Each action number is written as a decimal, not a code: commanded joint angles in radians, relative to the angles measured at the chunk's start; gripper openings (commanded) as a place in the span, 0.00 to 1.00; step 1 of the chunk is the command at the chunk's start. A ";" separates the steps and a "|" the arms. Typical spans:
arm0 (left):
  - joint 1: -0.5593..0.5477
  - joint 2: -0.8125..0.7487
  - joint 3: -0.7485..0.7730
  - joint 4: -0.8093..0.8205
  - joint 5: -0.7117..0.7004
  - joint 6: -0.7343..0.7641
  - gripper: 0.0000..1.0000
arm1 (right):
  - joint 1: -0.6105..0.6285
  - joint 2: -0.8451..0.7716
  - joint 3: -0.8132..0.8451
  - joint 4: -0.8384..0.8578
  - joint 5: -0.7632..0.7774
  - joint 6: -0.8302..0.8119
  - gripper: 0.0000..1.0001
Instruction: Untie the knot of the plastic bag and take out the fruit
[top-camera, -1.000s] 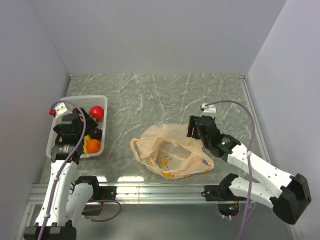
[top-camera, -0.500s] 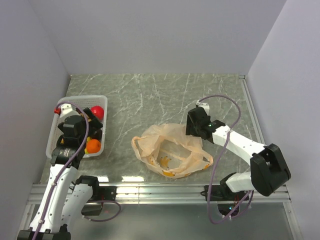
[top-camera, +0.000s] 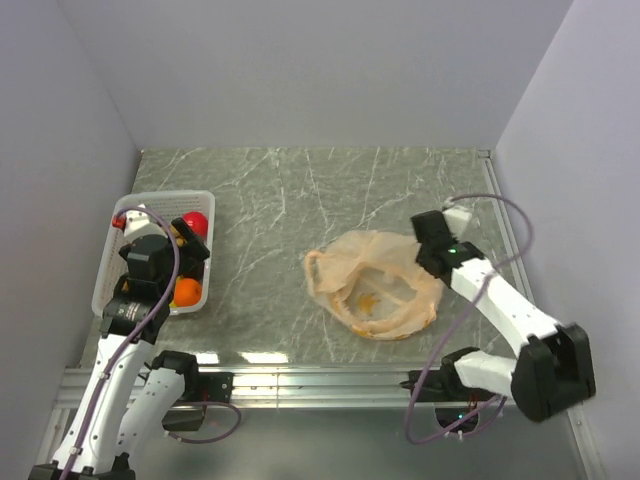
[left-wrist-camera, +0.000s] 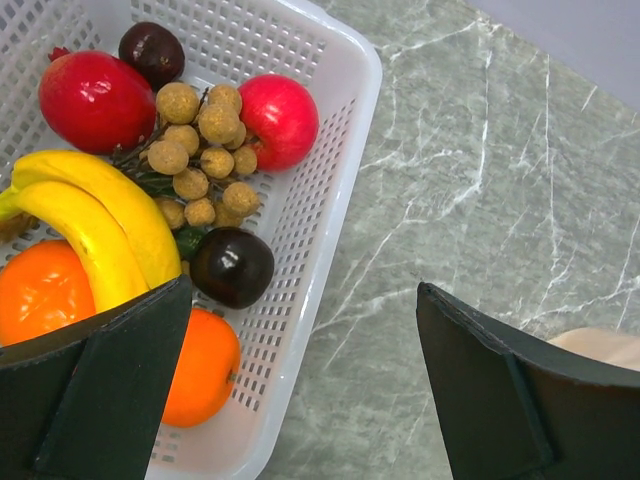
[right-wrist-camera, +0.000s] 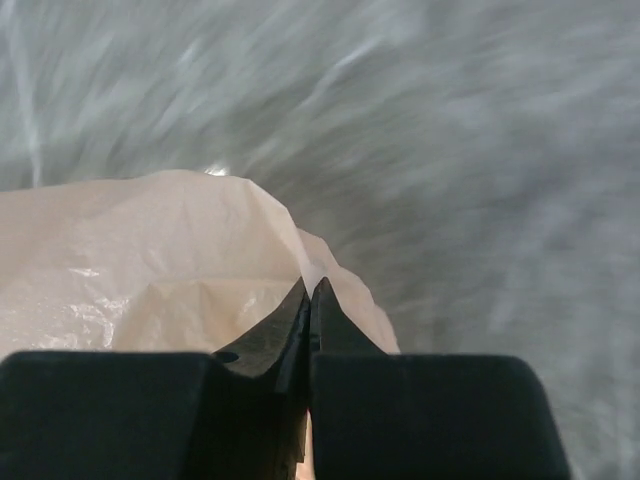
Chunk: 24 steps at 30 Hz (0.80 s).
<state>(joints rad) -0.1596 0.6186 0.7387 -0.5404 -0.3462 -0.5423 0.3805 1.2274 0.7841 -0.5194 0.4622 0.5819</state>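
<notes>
The right gripper (right-wrist-camera: 308, 292) pinches the far-right edge of the plastic bag (right-wrist-camera: 150, 260); the left gripper (left-wrist-camera: 303, 295) hangs spread above the fruit (left-wrist-camera: 210, 140) in a basket (left-wrist-camera: 345, 62).

Left hand (left-wrist-camera: 303, 290) points forward and slightly down, jaws wide apart; right arm stretches forward, its hand (right-wrist-camera: 310, 288) pinched shut on the plastic bag (right-wrist-camera: 150, 260).

Two arms, same build: white shell links, black joint housings. Left arm (top-camera: 118, 395), right arm (top-camera: 512, 312). Lilac-grey left cable (top-camera: 176, 270) runs along my left arm; matching right cable (top-camera: 525, 222) runs off right wrist. Small green light (top-camera: 452, 249) on right forearm. Left tool (left-wrist-camera: 303, 290): broad matte-black slab fingers (left-wrist-camera: 95, 385). Right tool (right-wrist-camera: 308, 292): black fingers tapering to thin tips.
</notes>
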 joint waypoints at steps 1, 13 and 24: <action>-0.004 -0.020 0.047 -0.010 0.016 0.001 0.99 | -0.116 -0.153 0.061 -0.136 0.318 0.068 0.00; -0.003 -0.163 0.391 -0.277 0.043 0.002 0.99 | -0.407 -0.529 -0.059 -0.145 0.336 0.180 0.71; -0.043 -0.345 0.610 -0.440 -0.256 -0.012 0.99 | -0.402 -0.934 0.040 -0.087 -0.009 -0.025 0.87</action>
<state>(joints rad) -0.1772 0.2996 1.3144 -0.9092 -0.4797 -0.5442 -0.0204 0.4004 0.7593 -0.6743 0.6003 0.6643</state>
